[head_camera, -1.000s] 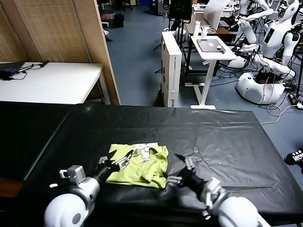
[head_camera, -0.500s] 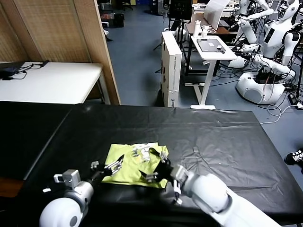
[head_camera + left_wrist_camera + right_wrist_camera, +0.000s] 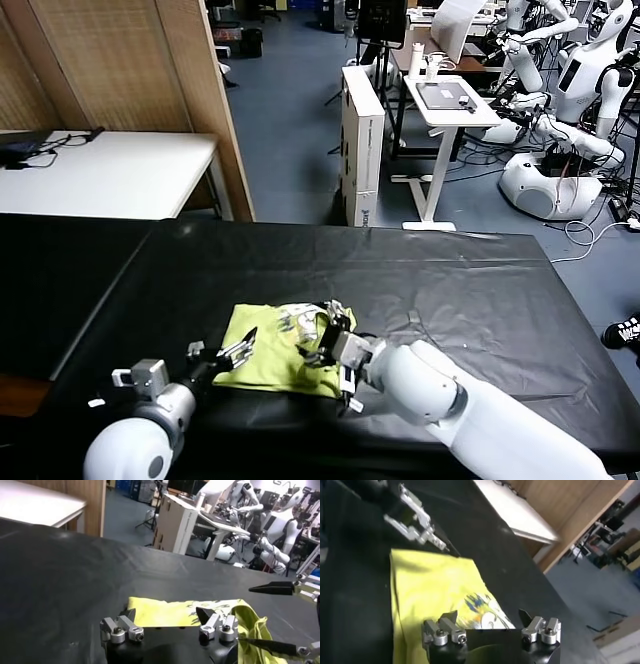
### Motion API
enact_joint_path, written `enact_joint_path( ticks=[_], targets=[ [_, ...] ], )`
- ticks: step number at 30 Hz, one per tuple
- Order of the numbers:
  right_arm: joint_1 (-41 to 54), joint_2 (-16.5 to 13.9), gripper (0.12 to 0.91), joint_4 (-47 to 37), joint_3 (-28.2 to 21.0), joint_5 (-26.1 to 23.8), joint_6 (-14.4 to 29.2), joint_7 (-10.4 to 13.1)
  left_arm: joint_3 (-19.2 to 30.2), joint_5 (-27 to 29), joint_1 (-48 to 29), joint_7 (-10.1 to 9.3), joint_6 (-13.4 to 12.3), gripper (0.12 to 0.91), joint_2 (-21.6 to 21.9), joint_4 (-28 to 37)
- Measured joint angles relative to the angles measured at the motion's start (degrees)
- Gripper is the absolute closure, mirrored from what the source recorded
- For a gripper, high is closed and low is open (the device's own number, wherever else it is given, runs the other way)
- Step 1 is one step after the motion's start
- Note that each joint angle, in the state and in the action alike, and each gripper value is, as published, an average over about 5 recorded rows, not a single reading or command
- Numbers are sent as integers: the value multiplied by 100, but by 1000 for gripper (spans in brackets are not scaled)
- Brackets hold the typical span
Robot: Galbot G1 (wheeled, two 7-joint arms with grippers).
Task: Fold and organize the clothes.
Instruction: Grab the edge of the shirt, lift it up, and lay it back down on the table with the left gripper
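The lime yellow-green T-shirt (image 3: 272, 357) lies folded into a small rectangle on the black table (image 3: 480, 290), near the front edge. A small print shows on its top. My left gripper (image 3: 237, 350) is open and empty, hovering at the shirt's left edge. In the left wrist view (image 3: 166, 615) the shirt (image 3: 165, 611) lies just past its fingertips. My right gripper (image 3: 325, 340) is open and empty, hovering over the shirt's right half. In the right wrist view (image 3: 487, 616) the shirt (image 3: 427, 585) and its print lie below and between its fingers.
The black cloth covers the whole table, with bare surface to the right of and behind the shirt. A white table (image 3: 110, 170) and a wooden partition (image 3: 130, 70) stand at the back left. A white desk (image 3: 445, 100) and other robots (image 3: 560, 120) stand behind.
My right arm has swung left from the table beside the shirt to above the shirt's right half. My left gripper has drawn back a little to the shirt's left edge.
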Motion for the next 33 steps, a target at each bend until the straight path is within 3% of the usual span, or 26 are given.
enact_joint_path(
  ticks=[5, 13, 23, 29, 33],
  targets=[
    [-68, -13, 118, 78, 108, 80, 0, -5, -1, 25, 43, 8, -7, 123, -11, -13],
    [-75, 103, 118, 95, 109, 673, 0, 91, -11, 57, 69, 14, -14, 123, -32, -34],
    [-307, 128, 121, 6, -97, 469, 259, 62, -2, 119, 75, 43, -36, 123, -51, 3],
    [-324, 123, 225, -15, -162, 393, 304, 15, 2, 124, 72, 47, -42, 123, -48, 9],
    [-347, 119, 369, -22, -187, 340, 337, -1, -2, 131, 93, 50, -50, 123, -48, 2]
  ],
)
